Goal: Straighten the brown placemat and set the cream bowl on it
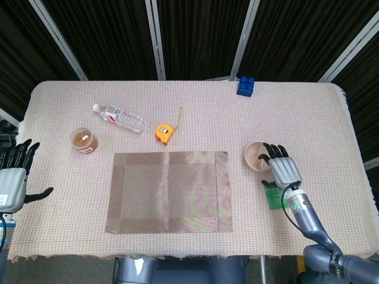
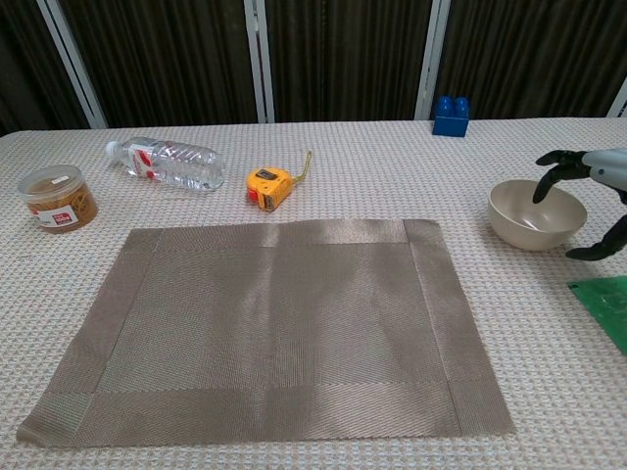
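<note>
A table [image 1: 195,97] covered in cream woven cloth is carrying a brown placemat [image 1: 169,192], a cream bowl [image 1: 259,156] and a green packet [image 1: 274,198]. A water bottle [image 1: 119,118], a yellow tape measure [image 1: 164,132], a small brown jar [image 1: 84,141] and a blue block [image 1: 246,86] are lying further back.

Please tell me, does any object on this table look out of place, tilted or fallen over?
The water bottle lies on its side near the far left. The brown placemat looks square to the table edge. The cream bowl stands upright beside the mat, not yet on it.

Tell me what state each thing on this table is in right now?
Brown placemat: flat, bare.
Cream bowl: upright, off the mat.
Right hand: fingers spread over the bowl.
Left hand: open, at the table edge.
Water bottle: on its side.
Jar: upright, lidded.
</note>
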Robot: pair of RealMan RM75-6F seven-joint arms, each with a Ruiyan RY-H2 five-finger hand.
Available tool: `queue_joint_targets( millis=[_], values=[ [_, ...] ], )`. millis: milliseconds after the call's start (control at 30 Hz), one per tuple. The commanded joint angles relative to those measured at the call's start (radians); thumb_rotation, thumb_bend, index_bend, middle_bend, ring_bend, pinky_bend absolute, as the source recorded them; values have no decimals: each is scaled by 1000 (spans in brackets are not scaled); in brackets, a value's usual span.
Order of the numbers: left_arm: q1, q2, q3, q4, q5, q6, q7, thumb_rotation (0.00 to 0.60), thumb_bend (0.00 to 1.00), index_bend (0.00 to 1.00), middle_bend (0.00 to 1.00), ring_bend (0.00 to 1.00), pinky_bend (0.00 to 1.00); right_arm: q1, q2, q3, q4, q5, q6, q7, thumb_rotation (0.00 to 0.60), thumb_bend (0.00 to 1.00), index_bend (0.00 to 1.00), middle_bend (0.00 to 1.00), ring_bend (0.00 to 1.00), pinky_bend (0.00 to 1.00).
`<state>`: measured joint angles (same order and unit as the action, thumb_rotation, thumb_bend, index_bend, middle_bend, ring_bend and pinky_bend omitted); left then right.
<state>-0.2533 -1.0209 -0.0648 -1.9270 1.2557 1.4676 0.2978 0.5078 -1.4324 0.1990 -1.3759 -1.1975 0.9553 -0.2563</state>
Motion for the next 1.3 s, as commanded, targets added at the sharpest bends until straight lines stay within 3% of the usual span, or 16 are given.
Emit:
queue_joint_targets(
  millis=[33,500,833,1000,1300],
  values=[
    [1,0,-2,0,-1,-3,-1,600,0,0,0,0,0,19,-36,-4,43,13,-14,-14,600,163,323,0,0,0],
    [7,6,-19,6,-6,-21,-23,600,0,0,0,0,0,49,-123,-25,152,1,-10,-25,600,417,540,0,0,0],
    [12,8,-24,2,3,-30,-27,600,0,0,0,0,0,43,-136,-23,158,-52,71,11,600,465,612,0,0,0],
    [15,13,-23,-7,14,-34,-36,600,0,0,0,0,0,29,-101,-22,91,-108,139,51,600,467,624,0,0,0],
    [17,27,-23,-9,29,-52,-66,600,0,0,0,0,0,25,-9,-21,-132,-224,229,85,600,467,643,0,0,0]
  ],
)
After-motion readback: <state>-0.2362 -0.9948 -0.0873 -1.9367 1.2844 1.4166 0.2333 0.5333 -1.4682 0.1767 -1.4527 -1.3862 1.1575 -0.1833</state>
